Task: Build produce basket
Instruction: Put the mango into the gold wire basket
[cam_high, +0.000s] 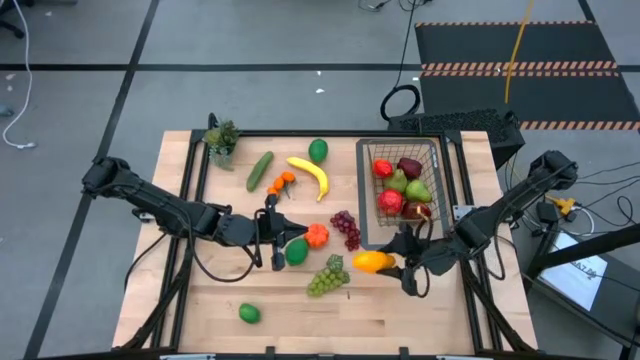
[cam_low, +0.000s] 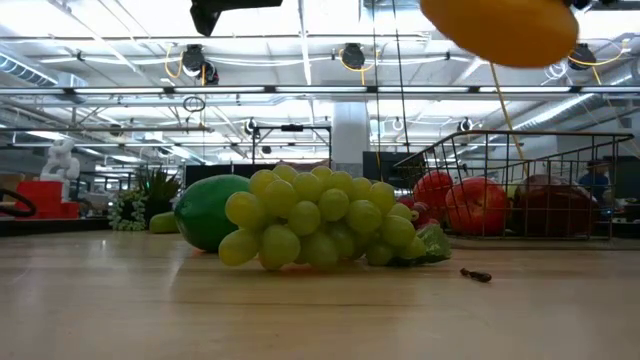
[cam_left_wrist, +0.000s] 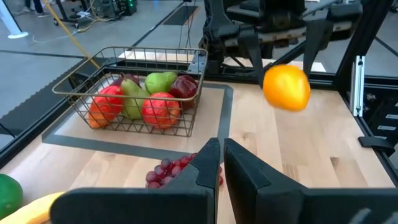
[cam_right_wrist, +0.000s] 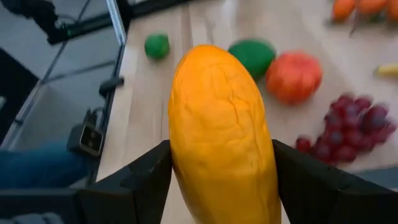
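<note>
Left arm: reaching in from the table's left edge toward the middle, links held high over the tabletop.
Left gripper (cam_high: 277, 238): sitting near the table centre, fingers (cam_left_wrist: 208, 163) pressing together with nothing between them.
Right arm: reaching in from the table's right edge, elbow raised, forearm angling toward the table's front centre.
Right gripper (cam_high: 385, 262): hovering above the table surface, fingers (cam_right_wrist: 149, 171) spreading wide and clamping the mango (cam_right_wrist: 222, 130) from both sides.
</note>
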